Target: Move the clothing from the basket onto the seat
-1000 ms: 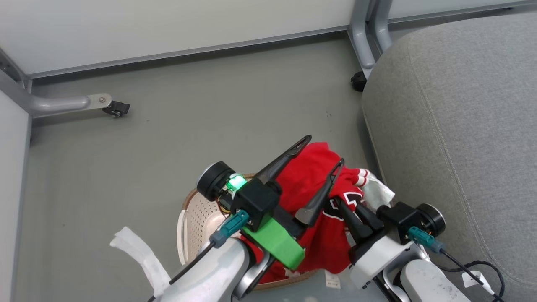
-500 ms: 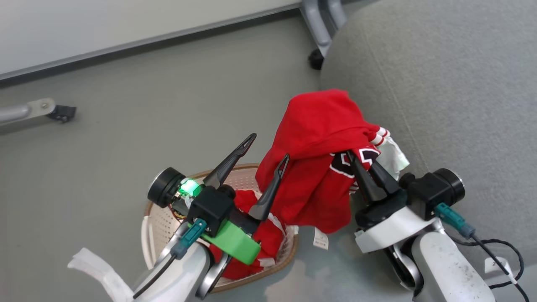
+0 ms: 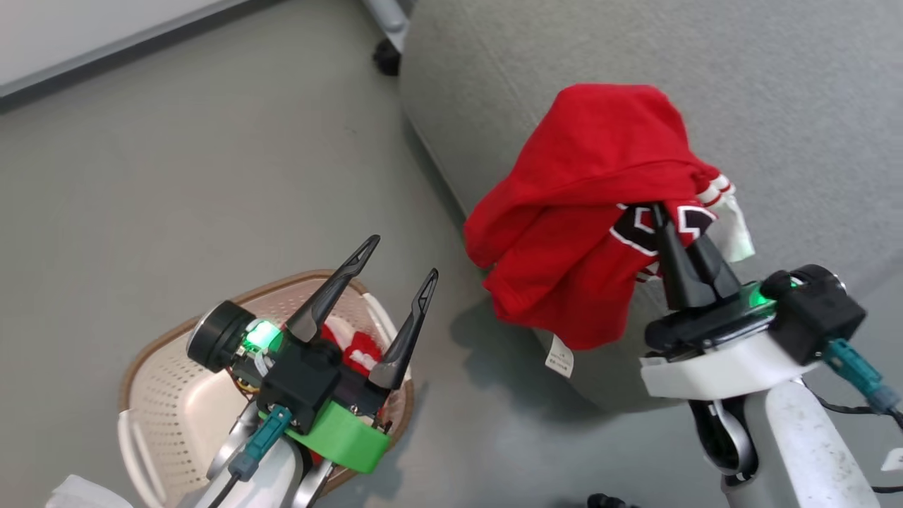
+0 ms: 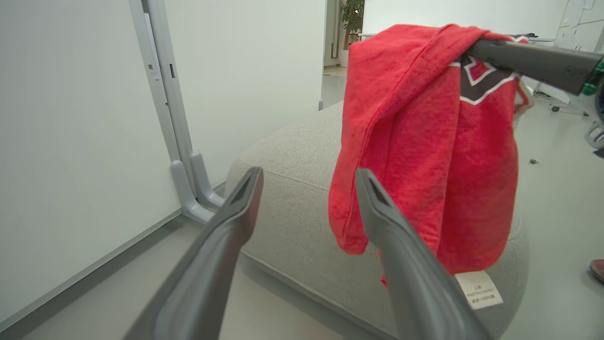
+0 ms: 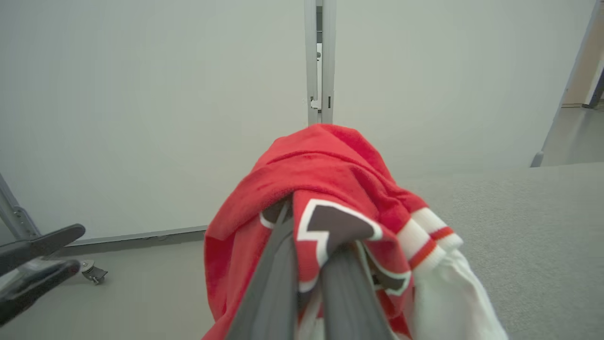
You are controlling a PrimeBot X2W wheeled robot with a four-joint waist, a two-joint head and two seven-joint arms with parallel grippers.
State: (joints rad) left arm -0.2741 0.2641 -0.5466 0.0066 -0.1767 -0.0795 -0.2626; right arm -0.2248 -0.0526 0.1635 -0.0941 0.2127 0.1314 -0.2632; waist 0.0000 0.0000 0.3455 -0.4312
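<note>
A red garment [image 3: 585, 212] with white striped cuffs and black-and-white lettering hangs from my right gripper [image 3: 659, 212], which is shut on it over the left edge of the grey seat [image 3: 776, 85]. Its white care label dangles below. The same garment [image 4: 424, 141] shows in the left wrist view, and the right wrist view has the garment [image 5: 325, 189] draped over the closed fingers. My left gripper [image 3: 398, 257] stands open and empty above the cream basket [image 3: 176, 416], where a red piece of clothing [image 3: 353, 349] lies partly hidden by the arm.
Grey floor surrounds the basket. A caster foot [image 3: 386, 60] of a grey metal frame stands at the seat's far corner. White partition panels [image 4: 71, 118] rise beyond the floor. The seat's top is bare past the hanging garment.
My right gripper has lifted the red garment out of the basket and carried it up and right over the seat's edge. The head view has swung right. The left gripper stays open.
</note>
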